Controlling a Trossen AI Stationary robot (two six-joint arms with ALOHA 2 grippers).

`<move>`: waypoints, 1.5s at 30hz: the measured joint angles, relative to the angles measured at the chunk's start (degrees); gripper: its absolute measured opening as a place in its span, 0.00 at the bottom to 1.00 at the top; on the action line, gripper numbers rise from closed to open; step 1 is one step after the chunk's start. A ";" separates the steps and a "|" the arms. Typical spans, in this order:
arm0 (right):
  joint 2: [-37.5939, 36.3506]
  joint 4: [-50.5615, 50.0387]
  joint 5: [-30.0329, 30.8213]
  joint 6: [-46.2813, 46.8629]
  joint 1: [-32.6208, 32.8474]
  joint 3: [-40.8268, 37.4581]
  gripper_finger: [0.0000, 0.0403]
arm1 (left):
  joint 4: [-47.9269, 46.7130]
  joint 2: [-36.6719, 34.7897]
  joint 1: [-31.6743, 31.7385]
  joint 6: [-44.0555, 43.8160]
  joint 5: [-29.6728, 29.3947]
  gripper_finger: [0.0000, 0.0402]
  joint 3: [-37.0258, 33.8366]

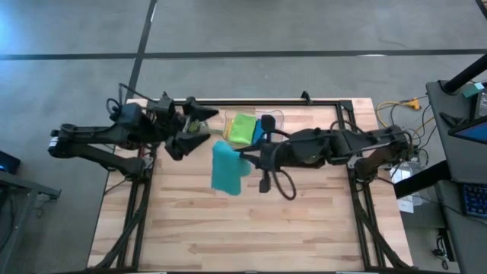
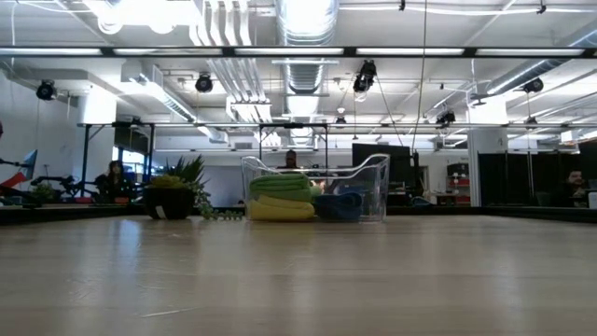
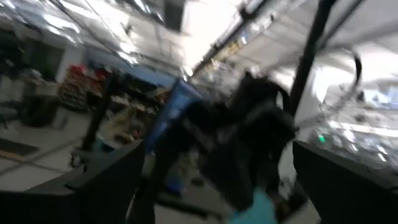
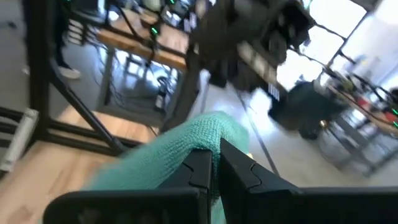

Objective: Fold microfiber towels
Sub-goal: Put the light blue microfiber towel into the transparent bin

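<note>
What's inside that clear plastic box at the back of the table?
In the clear bin, a lime green towel lies on a yellow one, with a blue one beside them. Anything beneath or behind them is hidden.

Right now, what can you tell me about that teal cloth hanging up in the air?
The teal towel is a small, soft, plain cloth with a fuzzy weave. The right gripper has its fingers shut on a bunched top edge, and the rest hangs down loosely above the wooden table, near its middle. It does not show in the low view, so it seems to hang clear of the tabletop. Only the right gripper is seen touching it.
</note>
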 joint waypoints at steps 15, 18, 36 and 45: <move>-0.83 5.01 -7.51 -0.95 0.04 -0.02 0.02 | -0.39 5.03 0.01 -1.21 15.09 0.97 3.17; -0.80 6.52 -7.53 -1.76 0.00 -0.02 0.02 | -0.54 5.04 -0.02 -2.02 17.03 0.97 3.57; -0.76 10.60 -7.54 -4.24 -2.38 -0.02 0.02 | 0.87 9.60 -0.20 -5.02 21.48 0.97 4.69; -0.76 11.08 -7.55 -5.08 -2.48 -0.02 0.02 | 0.60 10.95 -0.22 -5.02 22.38 0.97 4.92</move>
